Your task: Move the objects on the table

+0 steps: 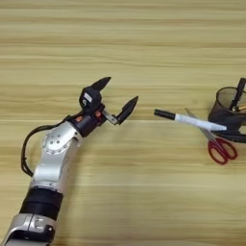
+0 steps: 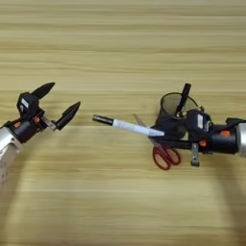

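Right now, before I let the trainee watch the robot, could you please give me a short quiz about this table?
1. True or false: the left tool is open and holds nothing.
2. What colour are the handles of the scissors? A) blue B) red C) green
3. Fill in the missing word: the black cap of the white marker points toward the robot's ____ side.

Key: 1 true; 2 B; 3 left.

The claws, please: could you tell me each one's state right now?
Left claw: open, holding nothing.
Right claw: closed on the white marker.
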{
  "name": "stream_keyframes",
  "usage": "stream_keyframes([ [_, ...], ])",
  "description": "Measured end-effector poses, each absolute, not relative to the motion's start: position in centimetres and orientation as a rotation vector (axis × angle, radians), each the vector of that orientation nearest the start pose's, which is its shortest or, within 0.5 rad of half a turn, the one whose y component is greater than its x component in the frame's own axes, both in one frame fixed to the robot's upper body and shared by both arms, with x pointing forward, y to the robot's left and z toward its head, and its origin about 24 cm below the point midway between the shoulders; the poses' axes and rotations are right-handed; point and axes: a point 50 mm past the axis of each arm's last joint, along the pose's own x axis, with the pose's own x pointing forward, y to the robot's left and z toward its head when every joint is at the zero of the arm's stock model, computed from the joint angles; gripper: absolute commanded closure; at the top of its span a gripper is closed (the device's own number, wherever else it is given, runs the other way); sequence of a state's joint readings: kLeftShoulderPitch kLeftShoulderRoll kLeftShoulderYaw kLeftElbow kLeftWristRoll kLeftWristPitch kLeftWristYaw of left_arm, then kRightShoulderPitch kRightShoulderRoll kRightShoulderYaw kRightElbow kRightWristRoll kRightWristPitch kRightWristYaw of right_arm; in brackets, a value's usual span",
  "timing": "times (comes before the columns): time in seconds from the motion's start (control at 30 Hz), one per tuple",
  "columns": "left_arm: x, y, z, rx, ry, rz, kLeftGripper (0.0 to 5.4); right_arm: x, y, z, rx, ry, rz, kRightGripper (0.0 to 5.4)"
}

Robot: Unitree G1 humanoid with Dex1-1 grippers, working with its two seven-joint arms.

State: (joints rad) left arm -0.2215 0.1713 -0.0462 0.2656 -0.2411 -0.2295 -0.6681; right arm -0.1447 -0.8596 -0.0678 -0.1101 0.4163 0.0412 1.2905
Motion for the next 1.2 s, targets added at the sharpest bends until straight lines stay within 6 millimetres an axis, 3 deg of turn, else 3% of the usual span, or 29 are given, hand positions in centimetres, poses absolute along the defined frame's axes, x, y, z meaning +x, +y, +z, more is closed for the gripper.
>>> stream_keyframes([
  [0.2,28.2,13.5,6.2,-0.004,-0.186,-0.718,0.00,25.3,-25.0,17.2,-0.574,0.104,1.217,4.65],
  [0.93,28.2,13.4,5.8,-0.008,-0.176,-0.721,0.00,28.1,-32.3,22.2,-0.703,0.365,1.007,4.65],
  [1.2,28.2,13.4,5.6,-0.012,-0.167,-0.720,0.00,28.4,-34.3,22.7,-0.729,0.489,0.958,4.65],
])
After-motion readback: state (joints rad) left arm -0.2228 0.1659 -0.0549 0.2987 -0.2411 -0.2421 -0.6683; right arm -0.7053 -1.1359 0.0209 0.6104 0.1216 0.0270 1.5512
